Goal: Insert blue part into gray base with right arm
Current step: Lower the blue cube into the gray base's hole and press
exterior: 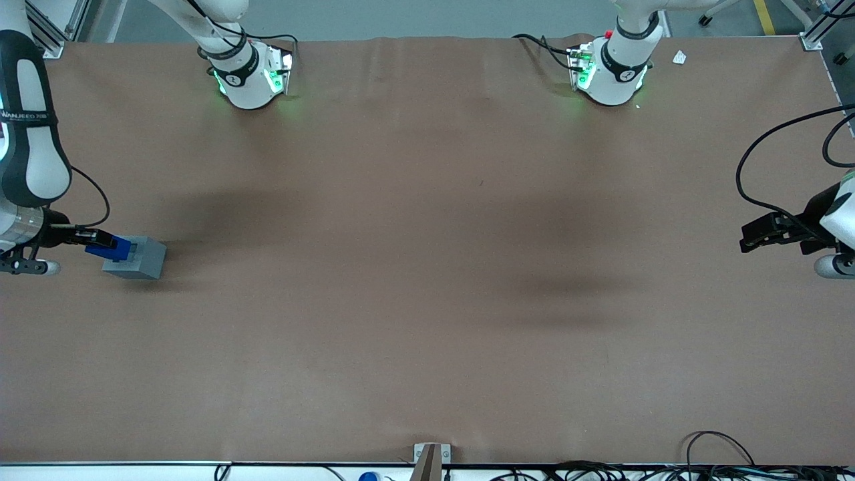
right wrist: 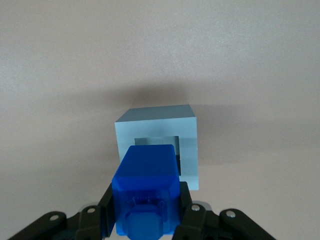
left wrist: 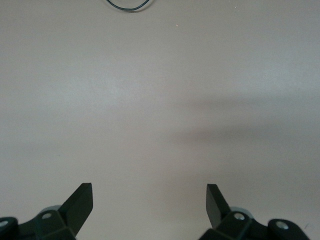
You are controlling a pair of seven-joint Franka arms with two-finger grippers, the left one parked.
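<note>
The right arm (exterior: 30,127) reaches in at the working arm's end of the brown tabletop (exterior: 427,300), and its black claw (exterior: 100,244) is closed on the blue part (exterior: 107,247), one finger against each side of the block. In the front view the claw and part sit at about nine o'clock from the tabletop's middle, close to the edge of the picture.

The gray base (exterior: 135,257) rests on the tabletop just beside the claw, toward the parked arm's end from it, at roughly four o'clock from the fingertips. The part's leading end overlaps the top of the base there.

From the right wrist camera, the blue part (right wrist: 147,192) is clamped between the black fingers (right wrist: 192,217) of the claw (right wrist: 147,220), its free end pointing toward twelve o'clock. That end reaches over the rim of the gray base (right wrist: 160,127) and covers part of the square recess in its top face. Whether the part touches the base or hangs just above it cannot be told. A soft shadow lies on the tabletop at twelve o'clock from the base.
</note>
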